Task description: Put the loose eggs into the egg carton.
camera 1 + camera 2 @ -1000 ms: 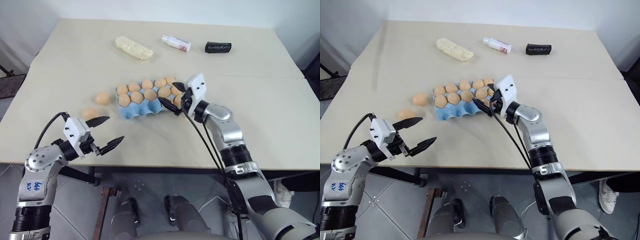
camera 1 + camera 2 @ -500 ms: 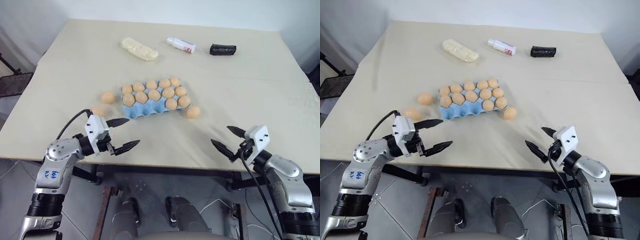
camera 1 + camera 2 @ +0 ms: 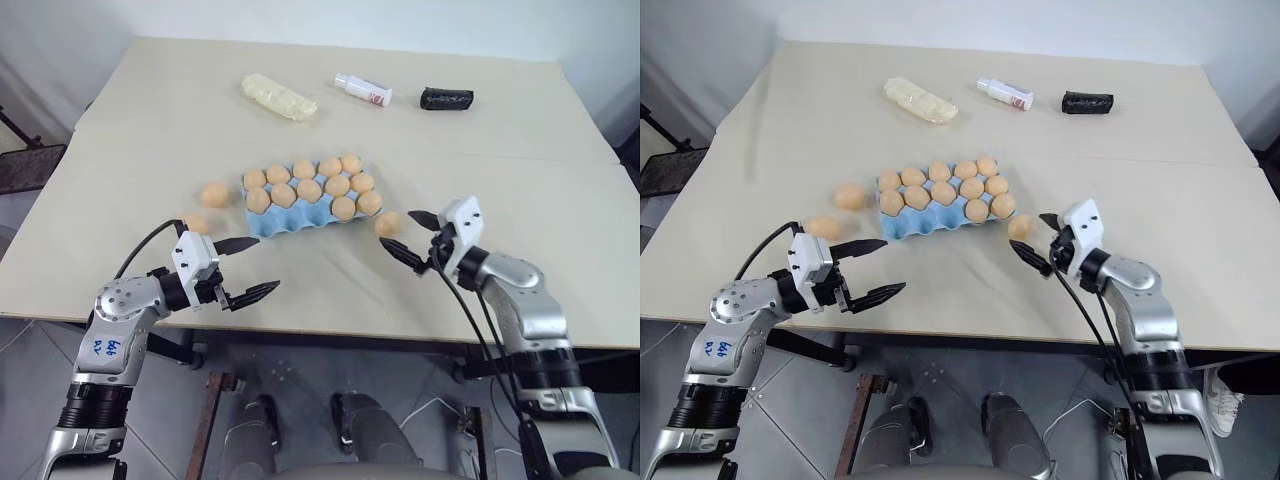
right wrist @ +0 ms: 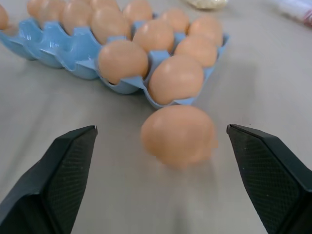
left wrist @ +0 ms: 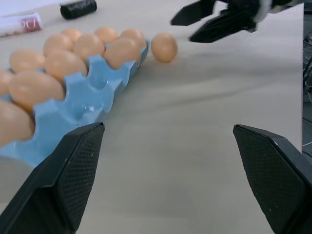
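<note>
Lying on the beige table (image 3: 520,200), the light blue egg carton (image 3: 290,218) sits near the middle with ten tan eggs seated in its two far rows of cups; the near row of cups is vacant but for two eggs at its right end. Three loose eggs rest on the tabletop: one (image 3: 389,224) just off the carton's right end, one (image 3: 215,194) just off its left end, and one (image 3: 196,224) nearer the table's front edge, partly hidden behind the left gripper's body. The right gripper (image 3: 409,234) hovers close to the right-hand loose egg, fingers spread wide and pointing at it, with nothing between them. The left gripper (image 3: 248,268) hangs near the front edge, in front of the carton's left end, fingers likewise wide apart and empty. Along the far side lie a pale yellow lumpy bundle (image 3: 279,97), a small white bottle (image 3: 360,90) and a black oblong object (image 3: 446,98).
</note>
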You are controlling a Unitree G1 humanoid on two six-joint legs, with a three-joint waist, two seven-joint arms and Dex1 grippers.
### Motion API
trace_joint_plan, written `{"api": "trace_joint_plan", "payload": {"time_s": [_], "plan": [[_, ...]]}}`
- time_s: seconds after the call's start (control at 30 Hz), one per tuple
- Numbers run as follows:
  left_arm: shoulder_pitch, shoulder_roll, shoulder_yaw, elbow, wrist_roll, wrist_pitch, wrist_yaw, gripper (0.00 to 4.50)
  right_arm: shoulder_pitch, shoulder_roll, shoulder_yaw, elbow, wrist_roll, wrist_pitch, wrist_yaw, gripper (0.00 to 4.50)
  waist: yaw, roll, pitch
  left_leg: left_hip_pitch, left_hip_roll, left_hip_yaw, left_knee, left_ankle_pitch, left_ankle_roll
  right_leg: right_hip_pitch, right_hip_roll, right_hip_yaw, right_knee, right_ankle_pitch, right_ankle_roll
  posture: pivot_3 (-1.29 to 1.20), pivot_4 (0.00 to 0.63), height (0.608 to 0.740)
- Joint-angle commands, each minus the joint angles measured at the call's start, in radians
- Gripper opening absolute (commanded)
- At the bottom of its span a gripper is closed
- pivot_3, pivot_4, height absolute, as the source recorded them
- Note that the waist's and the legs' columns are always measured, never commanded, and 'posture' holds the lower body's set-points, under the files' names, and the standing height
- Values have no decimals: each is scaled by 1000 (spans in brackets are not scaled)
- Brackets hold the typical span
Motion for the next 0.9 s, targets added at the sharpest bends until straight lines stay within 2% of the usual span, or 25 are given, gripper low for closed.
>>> {"api": "trace_joint_plan", "payload": {"time_s": [0.03, 0.23, 0.43, 0.67, 0.77, 0.9], "plan": [[53, 21, 61, -96, -10, -1, 36, 4500, -108, 30, 39, 178, -44, -63, 37, 4450, -3, 0, 0, 0, 1, 0, 0, 0, 0, 0, 1, 0, 0, 0, 0, 0, 150, 740], [121, 28, 98, -160, -14, 14, 74, 4500, -199, 82, 38, 353, -69, -167, 58, 4450, -1, 0, 0, 0, 1, 0, 0, 2, 2, 0, 2, 0, 1, -1, 0, 0, 150, 740], [150, 29, 129, -185, -16, 24, 109, 4500, -184, 81, 38, 295, -59, -168, 102, 2503, -2, 0, 0, 0, 0, 0, 2, 0, -1, 1, 0, 0, 2, -1, 1, 0, 150, 740], [195, 29, 179, -185, -23, 27, 129, 4500, -128, 47, 72, -10, -2, 58, 165, 2503, -5, 0, 0, 1, 1, 0, 2, -1, -2, -1, 1, 0, 5, -2, -1, 0, 150, 740], [202, 22, 189, -173, -22, 26, 142, 4500, -161, 95, 94, -84, 21, 124, 143, 2503, -7, 0, 0, 1, 1, 0, 2, -1, -2, -1, 1, 0, 6, -2, -1, 0, 150, 740], [200, 13, 194, -160, -26, 27, 156, 4500, -236, 182, 113, -36, -11, 101, 81, 2503, -14, 0, 0, 1, 1, 0, 1, -1, -2, -1, 0, -1, 6, -2, -2, 0, 150, 740]]}}
